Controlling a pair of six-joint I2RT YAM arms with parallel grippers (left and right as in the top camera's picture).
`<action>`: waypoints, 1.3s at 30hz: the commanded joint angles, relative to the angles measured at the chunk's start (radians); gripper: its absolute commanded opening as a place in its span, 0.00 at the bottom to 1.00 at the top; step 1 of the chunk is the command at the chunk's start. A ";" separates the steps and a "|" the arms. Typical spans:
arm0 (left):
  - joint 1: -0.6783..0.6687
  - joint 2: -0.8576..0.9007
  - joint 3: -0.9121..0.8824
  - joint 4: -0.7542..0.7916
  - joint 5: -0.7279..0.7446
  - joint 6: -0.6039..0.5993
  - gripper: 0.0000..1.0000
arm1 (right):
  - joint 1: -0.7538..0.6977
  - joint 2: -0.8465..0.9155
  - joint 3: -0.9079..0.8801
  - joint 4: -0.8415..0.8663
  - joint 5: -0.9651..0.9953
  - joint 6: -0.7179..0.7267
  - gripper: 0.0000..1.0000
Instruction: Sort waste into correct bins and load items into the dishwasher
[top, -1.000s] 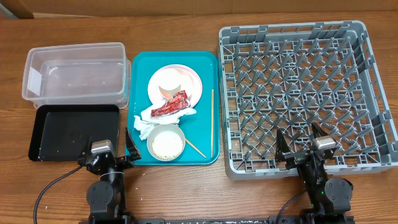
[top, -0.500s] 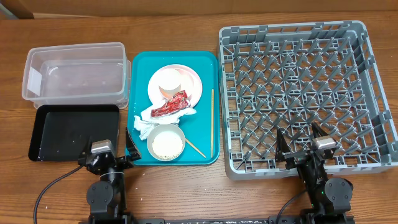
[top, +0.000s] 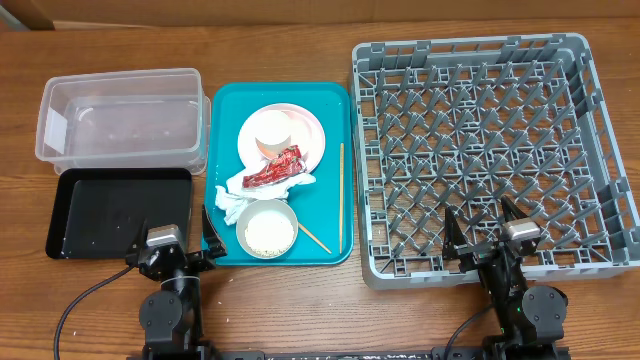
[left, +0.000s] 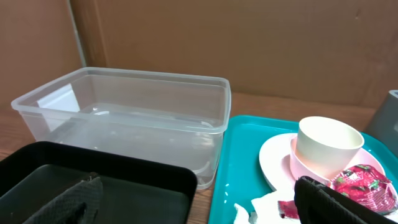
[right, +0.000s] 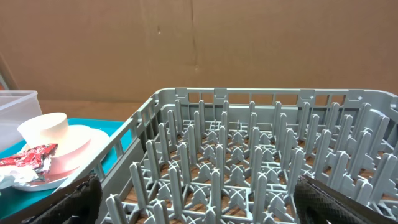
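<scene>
One top view, two low wrist views.
Overhead looks straight down at the table; wrist views face forward, close, sharing the plate.

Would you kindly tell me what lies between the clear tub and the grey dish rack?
The loaded teal tray, as the overhead view shows.

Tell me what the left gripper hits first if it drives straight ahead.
The left gripper would likely pass over the black tray and meet the clear tub first, though height is hard to judge.
</scene>
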 joint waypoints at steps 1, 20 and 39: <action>0.000 -0.009 -0.003 0.005 0.094 -0.010 1.00 | -0.003 -0.006 -0.011 0.005 0.006 0.000 1.00; 0.000 0.055 0.338 -0.373 0.545 -0.270 1.00 | -0.003 -0.006 -0.011 0.005 0.006 0.000 1.00; 0.000 1.031 1.061 -0.993 0.692 -0.159 1.00 | -0.003 -0.006 -0.011 0.005 0.006 0.000 1.00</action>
